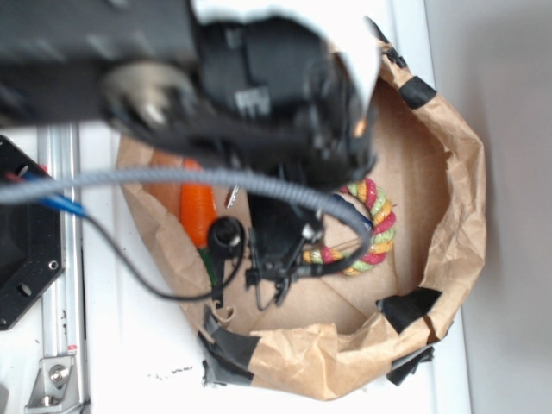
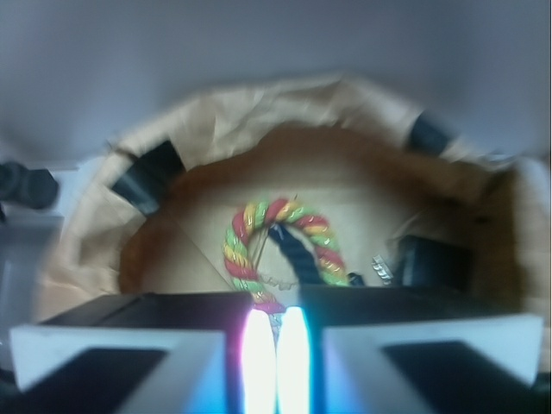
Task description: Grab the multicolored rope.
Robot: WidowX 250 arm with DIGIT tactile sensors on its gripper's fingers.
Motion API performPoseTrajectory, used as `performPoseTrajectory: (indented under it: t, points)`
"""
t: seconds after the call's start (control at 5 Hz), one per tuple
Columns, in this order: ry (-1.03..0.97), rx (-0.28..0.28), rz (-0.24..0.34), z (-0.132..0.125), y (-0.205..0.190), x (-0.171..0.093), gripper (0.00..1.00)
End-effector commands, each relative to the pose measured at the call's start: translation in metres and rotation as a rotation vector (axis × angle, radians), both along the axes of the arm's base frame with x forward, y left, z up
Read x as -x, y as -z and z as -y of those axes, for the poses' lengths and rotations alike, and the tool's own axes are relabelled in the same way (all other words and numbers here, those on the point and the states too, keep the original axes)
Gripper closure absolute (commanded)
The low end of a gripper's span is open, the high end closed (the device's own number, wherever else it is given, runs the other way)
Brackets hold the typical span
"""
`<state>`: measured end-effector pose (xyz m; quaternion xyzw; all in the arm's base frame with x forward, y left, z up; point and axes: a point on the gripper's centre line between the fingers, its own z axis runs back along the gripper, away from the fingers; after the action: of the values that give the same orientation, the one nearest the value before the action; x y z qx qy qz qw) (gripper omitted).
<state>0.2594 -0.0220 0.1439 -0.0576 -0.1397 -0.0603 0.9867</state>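
The multicolored rope [image 1: 378,226] is a red, yellow and green twisted loop lying on the floor of a brown paper bag [image 1: 461,181]. In the wrist view the multicolored rope [image 2: 244,250] has a navy-blue length [image 2: 297,252] crossing its middle. Its near end runs down to my fingertips. My gripper [image 1: 302,255] is inside the bag at the loop's left end. In the wrist view my gripper [image 2: 276,345] has its two glowing pads almost together, with a red strand and frayed fibres pinched at the top of the thin gap. The loop's near part is hidden behind the fingers.
An orange carrot toy [image 1: 197,211] lies at the bag's left side, partly under my arm. Black tape patches [image 1: 412,306] mark the bag's crumpled rim [image 2: 86,233]. A grey cable [image 1: 172,181] crosses in front. A metal rail [image 1: 60,285] runs along the left.
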Motion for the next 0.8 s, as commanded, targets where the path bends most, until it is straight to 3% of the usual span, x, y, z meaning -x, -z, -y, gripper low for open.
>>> performPoseTrajectory:
  t: [0.0, 0.2, 0.4, 0.6]
  points:
    - [0.054, 0.013, -0.129, 0.017, 0.069, -0.014, 0.00]
    - [0.051, 0.063, -0.196, 0.032, 0.091, -0.027, 0.00]
    - [0.087, 0.058, -0.236, 0.051, 0.105, -0.029, 0.00]
    - [0.124, 0.065, -0.270, 0.064, 0.115, -0.026, 1.00]
